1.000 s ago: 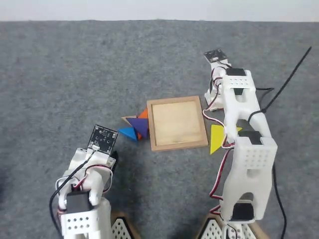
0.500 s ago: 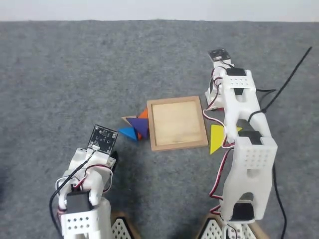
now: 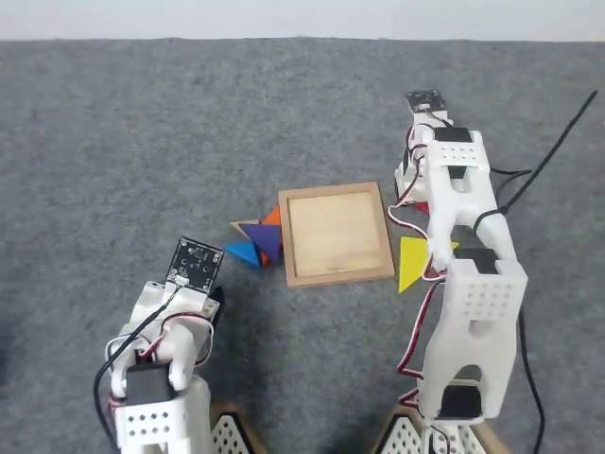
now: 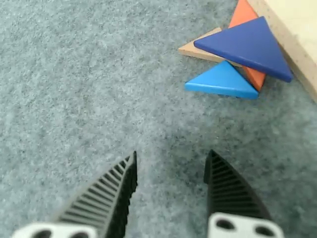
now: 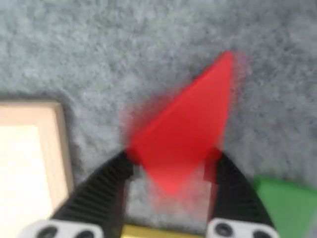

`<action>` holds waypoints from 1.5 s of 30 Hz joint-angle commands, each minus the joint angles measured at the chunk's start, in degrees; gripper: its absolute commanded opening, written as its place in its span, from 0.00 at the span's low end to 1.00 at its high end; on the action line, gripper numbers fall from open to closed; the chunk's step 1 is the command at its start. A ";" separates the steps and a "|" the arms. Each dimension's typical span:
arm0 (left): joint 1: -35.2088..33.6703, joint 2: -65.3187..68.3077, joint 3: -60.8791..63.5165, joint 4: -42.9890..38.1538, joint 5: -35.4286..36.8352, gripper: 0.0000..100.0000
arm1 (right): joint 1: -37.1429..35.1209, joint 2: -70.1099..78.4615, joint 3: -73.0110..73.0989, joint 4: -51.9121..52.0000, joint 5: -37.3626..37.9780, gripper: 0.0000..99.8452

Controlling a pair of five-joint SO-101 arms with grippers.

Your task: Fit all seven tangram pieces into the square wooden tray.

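The square wooden tray point(image 3: 292, 278) lies mid-table with nothing in it. By its left side is a cluster: a dark blue triangle point(image 4: 247, 44) lying over an orange piece point(image 4: 242, 12) and a tan piece point(image 4: 198, 49), with a light blue triangle point(image 4: 223, 82) beside them. My left gripper point(image 4: 171, 156) is open over bare carpet, short of that cluster. By the tray's right side, my right gripper point(image 5: 172, 158) is shut on a red triangle point(image 5: 188, 124), one finger against each edge. A yellow triangle point(image 3: 411, 260) and a green piece point(image 5: 285, 203) lie close by.
Grey carpet covers the whole table. The right arm point(image 3: 454, 180) stretches along the tray's right side, over the yellow triangle. The left arm point(image 3: 165, 331) sits at the near left, with open carpet around it.
The right arm's wrist has shifted slightly right and farther from the tray's corner. The left arm and the pieces to the left of the tray have not moved.
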 commanded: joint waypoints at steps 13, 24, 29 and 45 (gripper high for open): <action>-0.18 -0.97 -0.48 0.35 -0.70 0.21 | 0.48 -10.42 -1.93 1.80 -7.47 0.14; -0.18 -0.88 -0.48 0.35 -0.70 0.21 | 1.10 0.66 -13.80 -15.08 -39.38 0.41; -0.18 -0.88 -0.48 0.35 -0.70 0.21 | 1.01 8.13 -18.29 -12.79 -39.65 0.42; -0.35 -0.88 -0.48 0.44 -0.70 0.21 | 6.73 22.02 -34.11 -7.60 -42.99 0.42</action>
